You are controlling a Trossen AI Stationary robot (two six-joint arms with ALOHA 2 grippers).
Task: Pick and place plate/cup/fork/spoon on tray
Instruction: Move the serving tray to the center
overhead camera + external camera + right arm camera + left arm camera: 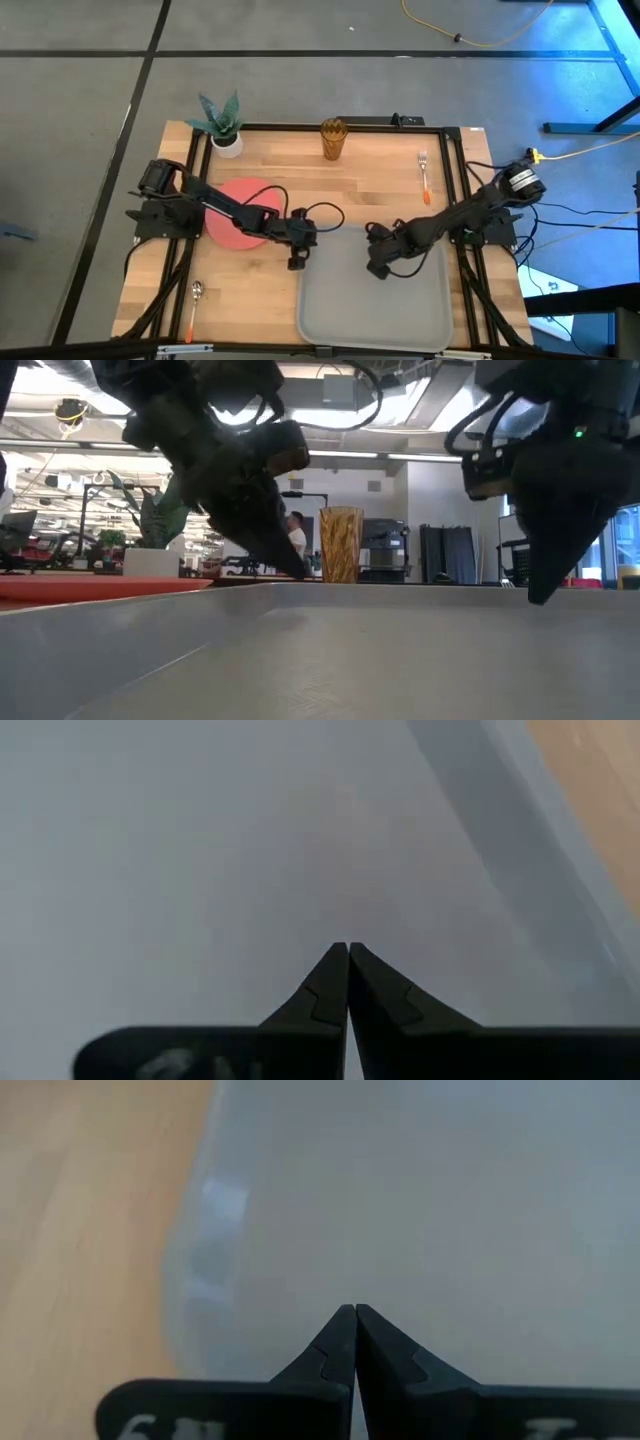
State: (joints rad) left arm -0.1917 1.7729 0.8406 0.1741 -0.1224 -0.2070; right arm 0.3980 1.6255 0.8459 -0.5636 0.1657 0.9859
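Grey tray (330,650) floor fills the low view right up to the lens, and it holds nothing yet. Both grippers hang over its far end with fingers pressed together, holding nothing: left gripper (297,262) at the far-left corner, right gripper (378,270) just inside the rim. I judge no item is placed; the step in hand is shifting the tray into place. The plate (240,226) lies on the worktop (370,185) under the left arm, the cup (333,139) at the far edge, the fork (425,176) far right, the spoon (194,306) near left. The next move calls for sliding the tray with fingers shut. Only the high view shows the cutlery; the wrist views see just tray and wood
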